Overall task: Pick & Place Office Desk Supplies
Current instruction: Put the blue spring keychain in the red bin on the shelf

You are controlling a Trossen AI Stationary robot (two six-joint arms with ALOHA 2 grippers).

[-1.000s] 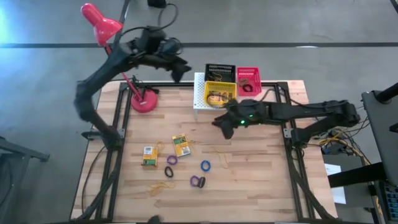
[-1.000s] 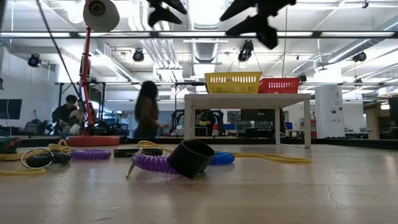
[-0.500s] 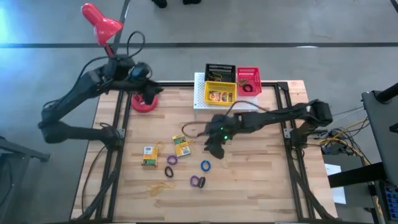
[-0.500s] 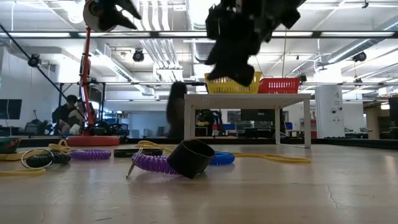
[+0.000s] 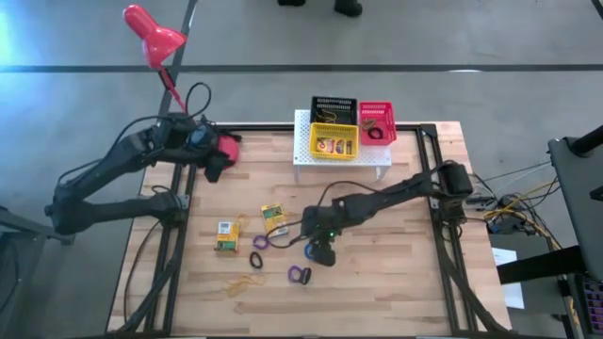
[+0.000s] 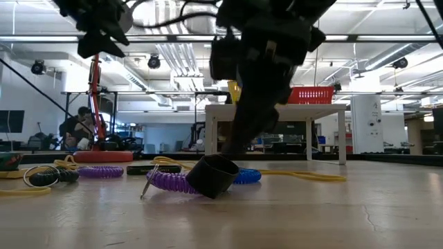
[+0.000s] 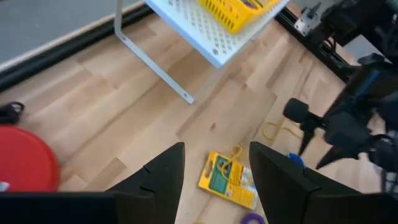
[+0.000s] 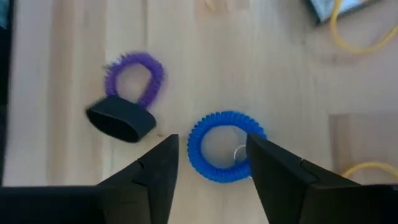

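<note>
Right gripper (image 5: 321,250) spread open directly over the blue ring (image 8: 225,154) near the middle of the table (image 5: 396,273).

In the right wrist view its two fingers (image 8: 155,174) straddle the blue ring, which lies flat on the wood; a purple ring (image 8: 133,76) with a black band (image 8: 120,121) touching it lies just beside the blue ring. Toward the table's left side sit two yellow-green card boxes (image 5: 274,219) (image 5: 225,236), with another purple ring (image 5: 261,242) and a black ring (image 5: 256,258) in front of them, and thin yellow rubber bands (image 5: 241,282) near the front edge. At the back edge, the white perforated stand (image 5: 306,151) carries the yellow tray (image 5: 334,139), black tray (image 5: 332,104) and red tray (image 5: 377,121). The left gripper (image 7: 214,171) hovers open above the back-left corner, by the red lamp base (image 7: 25,162).
</note>
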